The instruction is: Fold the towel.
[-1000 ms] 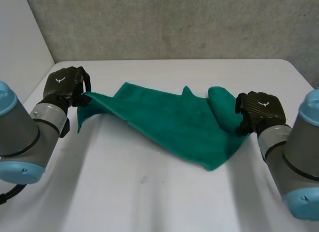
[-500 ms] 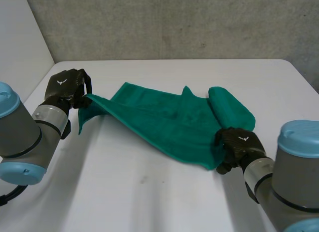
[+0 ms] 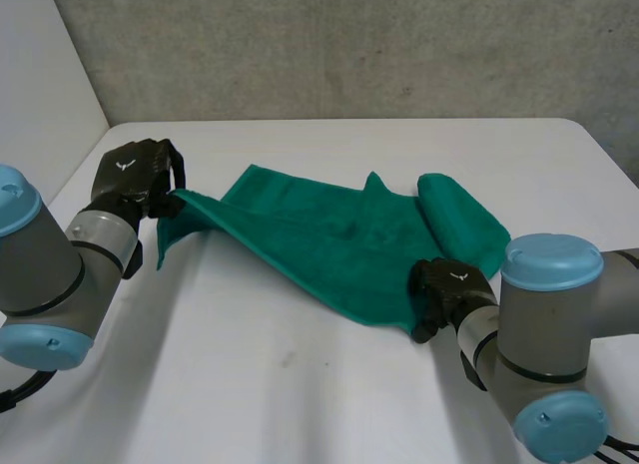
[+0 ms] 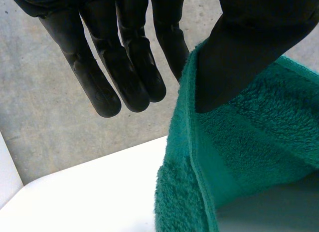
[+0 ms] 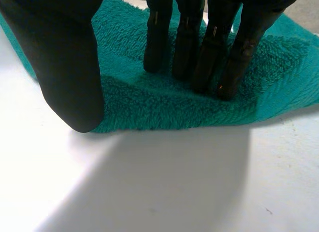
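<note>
Toward the left edge of the head view, the left hand (image 3: 135,175) sat raised above the white table (image 3: 300,394) and held one corner of the green towel (image 3: 329,239), so that the corner was lifted clear of the surface and a short flap hung down beside it. Seen from the left wrist, its fingers (image 4: 132,67) were straight and close together, and most of them pointed past the cloth without touching it. The thumb (image 4: 239,47) lay flat against the hemmed edge, with the terry tucked between it and the nearest finger in a light pinch. From that corner the towel ran down and across the middle of the head view. It lay partly spread, with creases, and ended in a thick rolled fold at the right of centre. Low at the right of centre, the right hand (image 3: 449,284) rested at the near corner of the cloth. From the right wrist, its fingers (image 5: 199,52) were nearly straight, side by side, with their tips pressed down onto the pile just inside the near edge. Its thumb (image 5: 65,67) stood well apart from them, its tip at the hem where cloth met bare table, clamping nothing
</note>
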Motion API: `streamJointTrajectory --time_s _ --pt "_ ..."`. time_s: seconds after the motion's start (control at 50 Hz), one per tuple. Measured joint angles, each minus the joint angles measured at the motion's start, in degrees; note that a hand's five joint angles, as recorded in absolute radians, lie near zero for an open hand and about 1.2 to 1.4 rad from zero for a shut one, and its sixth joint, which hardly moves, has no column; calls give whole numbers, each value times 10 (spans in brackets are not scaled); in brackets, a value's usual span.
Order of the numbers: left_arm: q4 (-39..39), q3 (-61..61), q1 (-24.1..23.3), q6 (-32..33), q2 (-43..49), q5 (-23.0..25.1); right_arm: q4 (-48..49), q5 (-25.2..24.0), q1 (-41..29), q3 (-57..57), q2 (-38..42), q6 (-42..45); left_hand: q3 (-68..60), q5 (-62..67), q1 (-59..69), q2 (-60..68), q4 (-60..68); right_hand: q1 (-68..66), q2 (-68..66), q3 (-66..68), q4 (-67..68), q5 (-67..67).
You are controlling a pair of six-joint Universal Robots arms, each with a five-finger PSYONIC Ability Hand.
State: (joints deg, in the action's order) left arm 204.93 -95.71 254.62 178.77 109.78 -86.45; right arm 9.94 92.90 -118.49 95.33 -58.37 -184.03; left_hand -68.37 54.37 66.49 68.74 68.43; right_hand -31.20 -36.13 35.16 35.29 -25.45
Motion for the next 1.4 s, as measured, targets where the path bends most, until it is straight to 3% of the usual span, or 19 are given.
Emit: streamJointTrajectory --time_s 0.04,0.1,0.14,0.18,0.32,0.42,0.46,0.48,0.58,0.7,0.86,0.96,1.04,1.1,1.14,1.26,1.4 --pt "0 0 0 0 0 0 0 0 -1 -5 6 0 0 0 0 0 0 -35 -37 51 49 -40" --pt "0 0 0 0 0 0 2 2 -2 -12 15 1 0 0 0 0 0 -165 -197 206 205 -186" --pt "0 0 0 0 0 0 2 2 -2 -12 15 1 0 0 0 0 0 -165 -197 206 205 -186" --pt "0 0 0 0 0 0 5 4 1 -20 20 2 0 0 0 0 0 -239 -310 322 326 -298" --pt "-4 0 1 1 -4 -1 -1 10 9 -38 -14 22 0 0 0 0 0 -239 -310 322 329 -300" --pt "-30 -1 0 4 -14 0 -47 9 27 -59 -106 127 0 0 0 0 0 -239 -310 322 329 -302" --pt "-30 -1 0 4 -14 0 -47 9 27 -59 -106 127 0 0 0 0 0 -239 -310 322 329 -302" --pt "-52 -2 -1 6 -25 0 -86 8 44 -71 -144 205 0 0 0 0 0 -239 -310 322 329 -302" --pt "-99 -9 -3 14 -51 1 -182 10 70 -98 -188 364 0 0 0 0 0 -240 -310 325 329 -304" --pt "-139 -34 -12 44 -61 2 -290 13 79 -118 -193 482 0 0 0 0 0 -240 -310 326 329 -308" --pt "-143 -40 -29 107 -5 1 -323 14 75 -140 -115 499 0 0 0 0 0 -240 -310 326 329 -312" --pt "-136 12 -35 146 39 -2 -317 26 74 -209 -52 493 0 0 0 0 0 -240 -310 326 329 -313" --pt "-118 127 -35 183 65 -5 -273 59 74 -337 -24 480 -1 0 0 0 0 -240 -314 326 330 -313" --pt "-96 187 -34 191 61 -8 -221 75 74 -401 -25 465 -1 0 0 0 0 -240 -314 327 330 -314" --pt "-53 249 -31 192 45 -15 -129 88 74 -457 -41 438 -1 0 0 0 0 -240 -314 327 330 -314" --pt "42 288 -28 170 -10 -42 9 77 74 -447 -117 404 -1 0 0 1 0 -240 -314 327 330 -314" --pt "41 222 -26 152 -29 -50 -13 37 75 -353 -153 399 -1 0 0 1 0 -240 -314 327 330 -314"
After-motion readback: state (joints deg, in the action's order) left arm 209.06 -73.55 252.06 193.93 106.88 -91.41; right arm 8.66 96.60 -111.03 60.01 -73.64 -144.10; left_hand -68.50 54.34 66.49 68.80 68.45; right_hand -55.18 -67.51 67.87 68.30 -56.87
